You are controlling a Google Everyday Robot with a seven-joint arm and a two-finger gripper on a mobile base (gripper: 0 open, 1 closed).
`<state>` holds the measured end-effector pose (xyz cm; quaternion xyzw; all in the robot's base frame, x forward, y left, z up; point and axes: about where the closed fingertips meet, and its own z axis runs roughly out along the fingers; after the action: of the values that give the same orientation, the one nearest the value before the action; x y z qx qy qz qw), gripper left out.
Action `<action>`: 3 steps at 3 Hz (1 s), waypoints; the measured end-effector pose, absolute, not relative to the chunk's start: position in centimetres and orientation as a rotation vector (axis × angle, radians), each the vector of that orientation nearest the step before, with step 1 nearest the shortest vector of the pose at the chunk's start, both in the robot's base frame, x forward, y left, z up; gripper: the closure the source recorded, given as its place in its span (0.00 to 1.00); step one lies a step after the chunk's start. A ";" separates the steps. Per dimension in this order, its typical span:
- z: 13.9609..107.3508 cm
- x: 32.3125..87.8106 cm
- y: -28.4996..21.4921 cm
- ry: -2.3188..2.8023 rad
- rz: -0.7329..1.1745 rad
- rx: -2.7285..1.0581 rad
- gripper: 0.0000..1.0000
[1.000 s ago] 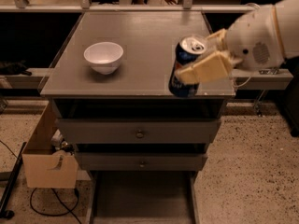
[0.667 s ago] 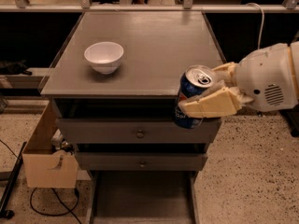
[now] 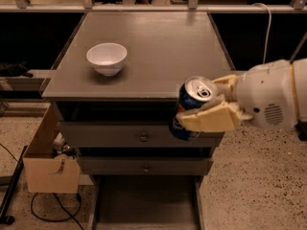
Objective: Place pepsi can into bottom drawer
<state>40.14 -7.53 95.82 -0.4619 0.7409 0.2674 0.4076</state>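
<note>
The pepsi can [image 3: 191, 102], dark blue with a silver top, is tilted and held in the air in front of the cabinet's front edge, over the upper drawer front. My gripper [image 3: 211, 107] comes in from the right and is shut on the can, one cream finger [image 3: 208, 120] across its front. The bottom drawer [image 3: 144, 202] is pulled open at the foot of the cabinet, its dark flat floor showing below and left of the can.
A white bowl [image 3: 107, 58] stands on the grey cabinet top [image 3: 158, 42]. Two grey drawer fronts with small knobs [image 3: 144, 138] are shut. A cardboard box [image 3: 48, 169] and cables lie on the speckled floor at the left.
My gripper has carried the can off the cabinet top, forward and down, to in front of the upper drawer front.
</note>
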 end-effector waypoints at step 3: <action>79.5 35.5 -4.1 1.850 0.838 -1.046 1.00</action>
<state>35.53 -4.07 79.49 -0.4165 0.7366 0.3336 0.4156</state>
